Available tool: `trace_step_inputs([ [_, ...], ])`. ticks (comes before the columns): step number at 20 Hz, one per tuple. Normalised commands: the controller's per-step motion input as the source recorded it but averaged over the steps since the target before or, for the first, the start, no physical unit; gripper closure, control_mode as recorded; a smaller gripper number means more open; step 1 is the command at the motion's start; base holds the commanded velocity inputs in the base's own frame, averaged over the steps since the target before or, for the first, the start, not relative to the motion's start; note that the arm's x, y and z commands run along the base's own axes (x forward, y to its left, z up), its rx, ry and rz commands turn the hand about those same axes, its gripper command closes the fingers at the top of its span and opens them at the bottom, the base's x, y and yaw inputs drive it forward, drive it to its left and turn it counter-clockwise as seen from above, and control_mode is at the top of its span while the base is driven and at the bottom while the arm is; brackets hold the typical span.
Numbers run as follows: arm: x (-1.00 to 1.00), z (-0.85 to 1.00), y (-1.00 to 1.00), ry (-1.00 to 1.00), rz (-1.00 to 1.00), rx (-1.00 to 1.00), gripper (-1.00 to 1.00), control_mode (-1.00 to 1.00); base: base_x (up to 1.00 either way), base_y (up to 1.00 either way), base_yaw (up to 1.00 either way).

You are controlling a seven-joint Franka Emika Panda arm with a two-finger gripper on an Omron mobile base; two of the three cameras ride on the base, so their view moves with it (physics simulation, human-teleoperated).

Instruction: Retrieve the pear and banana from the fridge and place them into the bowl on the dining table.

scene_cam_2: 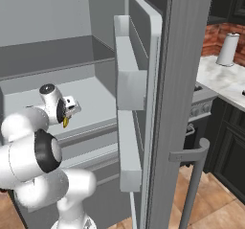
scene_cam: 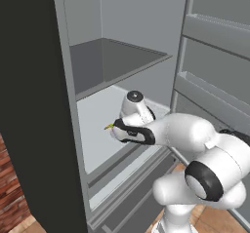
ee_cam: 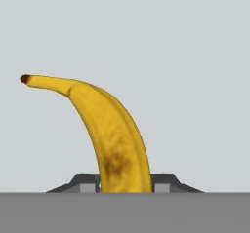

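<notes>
The white robot arm with dark joints is reaching into the tall grey fridge (scene_cam: pixel 63 56), whose door is standing wide open, its light grey door shelves (scene_cam_2: pixel 127 79) facing the room. The two-finger gripper (ee_cam: pixel 126 185) is sitting closed on the slim, curved yellow banana (ee_cam: pixel 110 134); from the hand camera the fruit is rising up from between the two dark finger tips (ee_cam: pixel 88 184), bending over to one side and ending in a dark brown tip against the pale grey fridge interior. From the left behind the base, a small yellow end of the banana (scene_cam: pixel 108 126) is poking out beside the hand, just above the light grey lower shelf (scene_cam: pixel 95 125). From the right, a bit of yellow is hanging below the gripper (scene_cam_2: pixel 67 118) over that same shelf. The darker upper shelf (scene_cam: pixel 117 61) is sitting well above the hand.
</notes>
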Motion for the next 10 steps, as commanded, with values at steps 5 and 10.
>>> trace_step_inputs([
  [5,-1.0,0.42,-0.14,-0.22,0.0,0.0,1.0,-1.0,0.0,0.0,0.0],
  [10,-0.97,1.0,-0.25,-0.08,0.0,0.04,1.0,-1.0,0.0,0.0,0.0],
])
